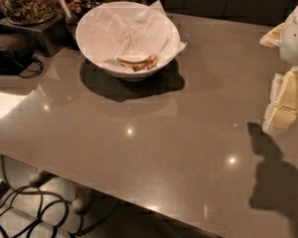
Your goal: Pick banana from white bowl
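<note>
The banana (138,62) is small, curved and yellow-brown with dark patches. It lies in the near part of the white bowl (92,41), on crumpled white paper. The bowl stands at the back left of the grey-brown table. My gripper (279,117), white and pale yellow, hangs at the right edge of the view above the table. It is far to the right of the bowl and nearer the camera. Its shadow falls on the table below it. The gripper holds nothing that I can see.
A glass jar of nuts (27,1) stands on a raised block at the back left, beside the bowl. A black device (10,51) with a cord sits at the left edge. The table's near edge (119,195) runs diagonally, with cables (30,214) on the floor below.
</note>
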Robot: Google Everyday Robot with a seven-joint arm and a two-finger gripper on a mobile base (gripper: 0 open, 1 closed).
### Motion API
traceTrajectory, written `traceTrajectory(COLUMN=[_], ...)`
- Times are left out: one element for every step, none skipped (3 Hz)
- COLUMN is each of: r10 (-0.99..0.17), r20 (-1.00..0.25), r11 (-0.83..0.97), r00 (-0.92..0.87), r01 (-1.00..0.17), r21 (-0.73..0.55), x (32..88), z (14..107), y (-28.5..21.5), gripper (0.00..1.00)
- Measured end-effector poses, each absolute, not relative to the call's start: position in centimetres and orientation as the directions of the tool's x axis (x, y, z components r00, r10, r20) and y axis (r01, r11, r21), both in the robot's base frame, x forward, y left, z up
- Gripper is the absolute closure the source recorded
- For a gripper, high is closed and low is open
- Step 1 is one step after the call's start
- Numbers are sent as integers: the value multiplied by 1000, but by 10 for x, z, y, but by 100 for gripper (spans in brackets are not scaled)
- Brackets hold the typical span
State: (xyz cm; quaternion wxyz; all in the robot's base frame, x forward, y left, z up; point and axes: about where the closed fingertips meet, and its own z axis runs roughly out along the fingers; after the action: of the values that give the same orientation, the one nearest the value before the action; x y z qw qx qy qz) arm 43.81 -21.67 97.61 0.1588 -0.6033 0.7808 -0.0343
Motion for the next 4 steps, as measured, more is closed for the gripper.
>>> traceTrajectory(r10=[-953, -945, -941, -960], r20=[-207, -215, -210, -173], r11=[270, 292, 306, 250], r00=[-222, -245, -265, -219], r01=[-931, -929, -932, -951], r21=[-245, -226, -196, -184], x=[438, 445, 469, 519], z=[976, 976, 973, 973], y=[-217, -217, -217, -182], gripper=[0, 0, 0, 0])
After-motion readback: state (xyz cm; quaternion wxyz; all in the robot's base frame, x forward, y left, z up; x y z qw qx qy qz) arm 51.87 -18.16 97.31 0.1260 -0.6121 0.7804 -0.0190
